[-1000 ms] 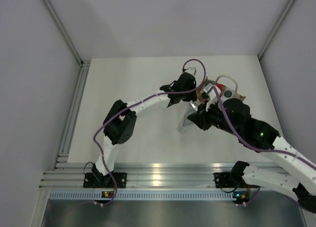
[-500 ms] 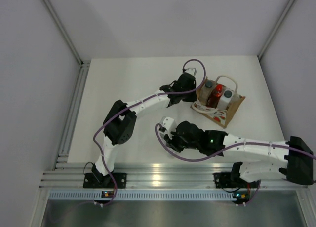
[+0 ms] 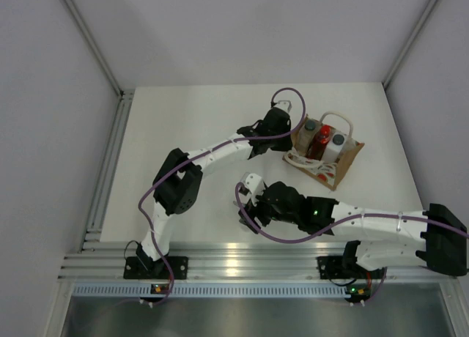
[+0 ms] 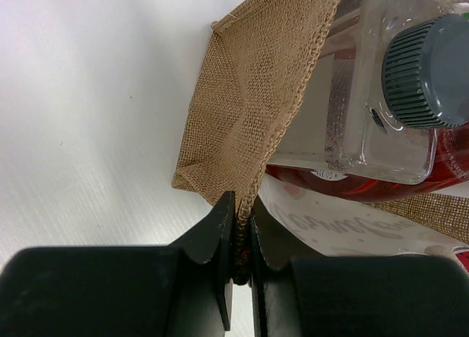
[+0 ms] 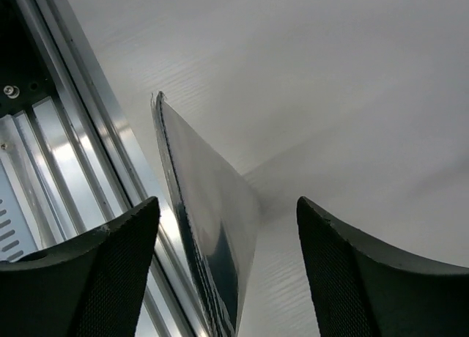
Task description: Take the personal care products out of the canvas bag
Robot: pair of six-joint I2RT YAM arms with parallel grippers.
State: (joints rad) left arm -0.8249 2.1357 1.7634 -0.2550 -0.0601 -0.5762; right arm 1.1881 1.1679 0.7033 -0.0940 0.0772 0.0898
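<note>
The canvas bag (image 3: 347, 158) stands at the back right of the table, and my left gripper (image 3: 292, 140) is shut on its rim. The left wrist view shows the jaws (image 4: 242, 227) pinching the woven edge of the bag (image 4: 249, 80), with a clear bottle with a grey cap (image 4: 366, 95) and a red bottle (image 4: 410, 182) inside. From above, the grey-capped bottle (image 3: 311, 126), the red bottle (image 3: 322, 138) and a white bottle (image 3: 338, 142) sit in the bag. My right gripper (image 3: 248, 206) is open near the table's front edge. A shiny grey pouch (image 5: 212, 234) stands between its fingers, touching neither.
The metal rail (image 5: 66, 154) along the table's near edge lies just left of the pouch. The left arm (image 3: 212, 152) reaches diagonally across the middle of the table. White walls close in the table on three sides.
My right arm swung from the bag to the front of the table with the pouch, then opened its jaws. The left gripper has kept its hold on the bag rim.
</note>
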